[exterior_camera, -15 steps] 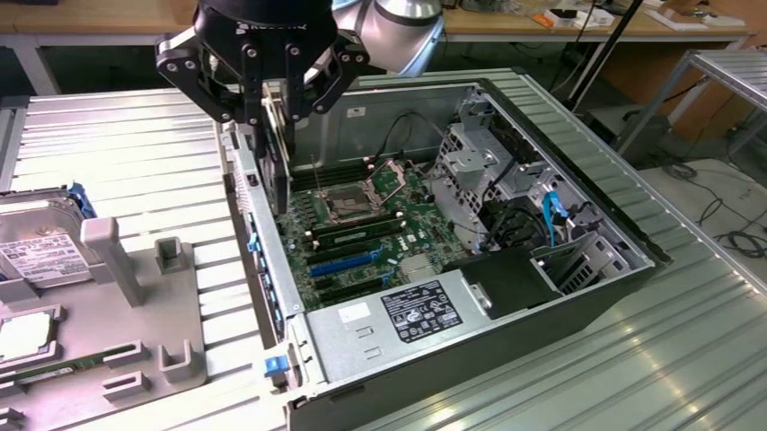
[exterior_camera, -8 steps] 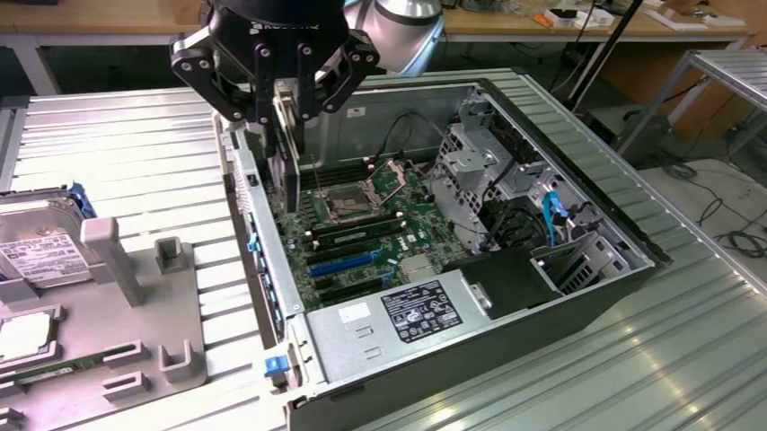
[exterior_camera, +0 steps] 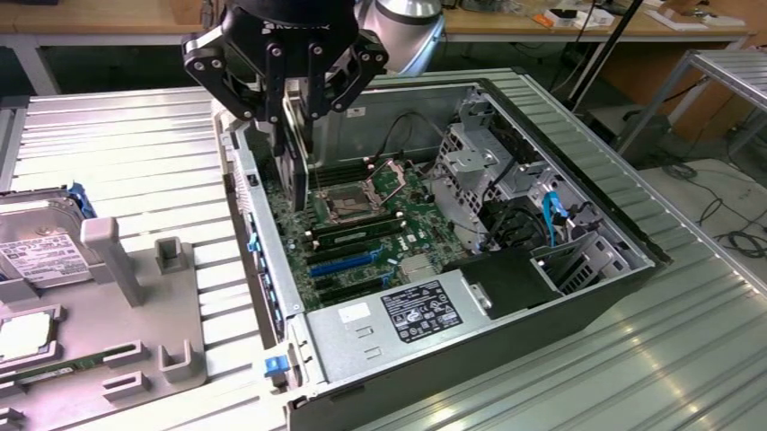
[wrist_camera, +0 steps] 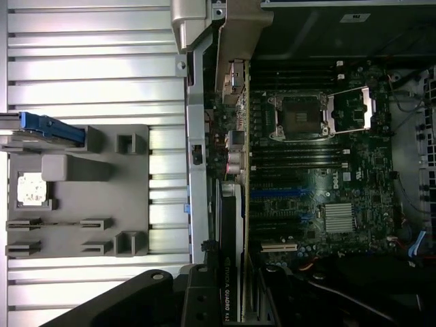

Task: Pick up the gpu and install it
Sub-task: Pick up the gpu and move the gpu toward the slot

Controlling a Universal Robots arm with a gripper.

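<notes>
Hand (exterior_camera: 300, 109): closed on the gpu (exterior_camera: 294, 162), one finger against each broad face, grip taken at the card's upper end; seen at ten o'clock of the open computer case's centre in the exterior view.

Gpu: hanging upright below the fingers, thin side toward the exterior camera; positioned over the motherboard (exterior_camera: 401, 224), close beside the case wall, at about ten o'clock of the CPU socket (exterior_camera: 350, 205); lower end judged apart from the board, not yet seated; blue slots (exterior_camera: 348, 262) at six o'clock of the socket, nothing in them.

Wrist view: card edge-on, printed label readable near the fingers.

Handling, as judged: light; stiff, no sag below the grip; thin, so liable to pivot in a two-finger pinch; smooth faces, some slip risk; fragile at board components and contact edge; unsuited to side loading or forcing.

Recommended hold: flat faces only, heatsink side and board back, clear of the contact edge; firm, not crushing.

Elsewhere: grey fixture (exterior_camera: 156, 296) and hard drive (exterior_camera: 36, 242) on the worktop (exterior_camera: 120, 135), at nine o'clock of the case.
</notes>
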